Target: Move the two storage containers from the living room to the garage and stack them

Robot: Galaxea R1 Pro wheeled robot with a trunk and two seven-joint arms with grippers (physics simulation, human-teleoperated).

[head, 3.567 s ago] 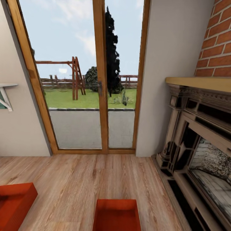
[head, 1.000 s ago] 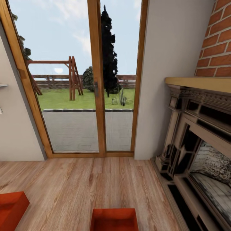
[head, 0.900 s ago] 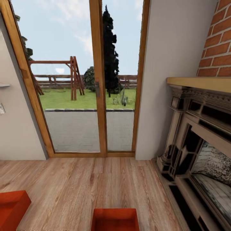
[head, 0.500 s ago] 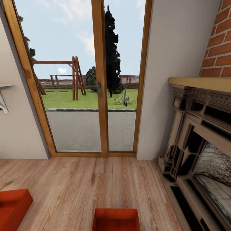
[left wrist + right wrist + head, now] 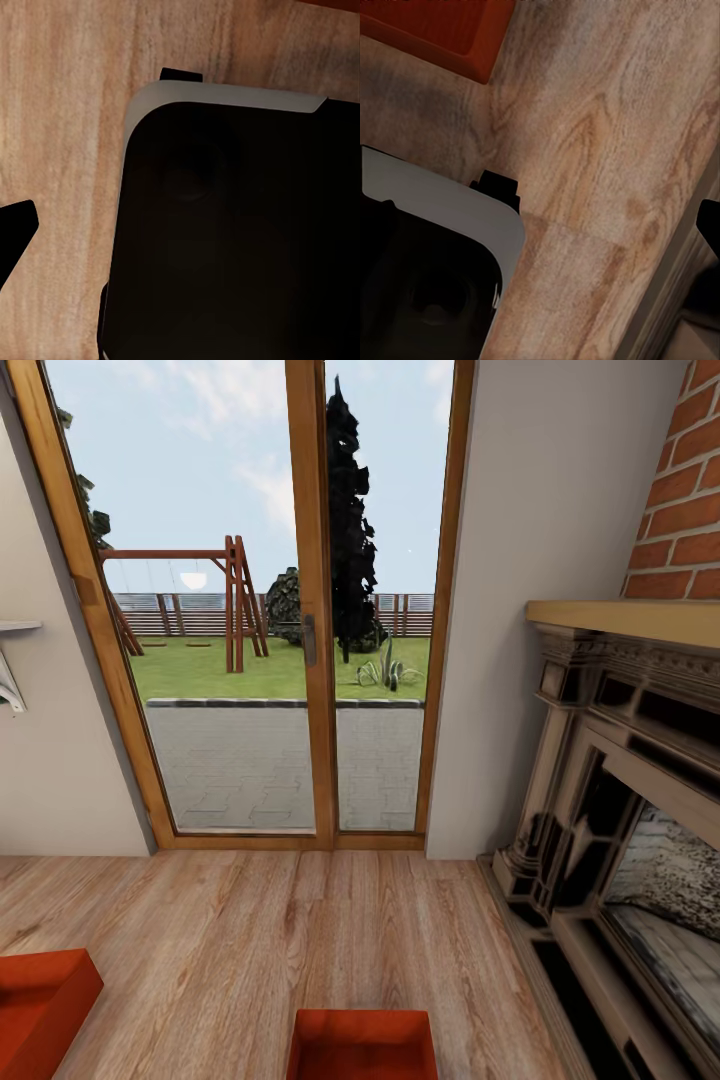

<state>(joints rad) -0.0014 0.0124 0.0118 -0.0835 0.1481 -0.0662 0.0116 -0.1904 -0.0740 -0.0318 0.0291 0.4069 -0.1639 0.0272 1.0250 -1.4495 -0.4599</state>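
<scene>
Wood plank floor (image 5: 300,930), two storage containers (image 5: 362,1045) (image 5: 40,1005) resting

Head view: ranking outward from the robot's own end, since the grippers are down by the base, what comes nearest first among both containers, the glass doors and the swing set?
1. centre container, on the wood floor straight ahead; the left container, off to the left, is too close to call against it.
2. glass doors, ahead at the far wall.
3. swing set, outside on the lawn.

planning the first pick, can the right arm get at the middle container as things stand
Probably yes. The middle container sits on bare wood floor just ahead of the robot, nothing on or beside it; the fireplace stands well off to the right. The gripper is open and empty.
</scene>
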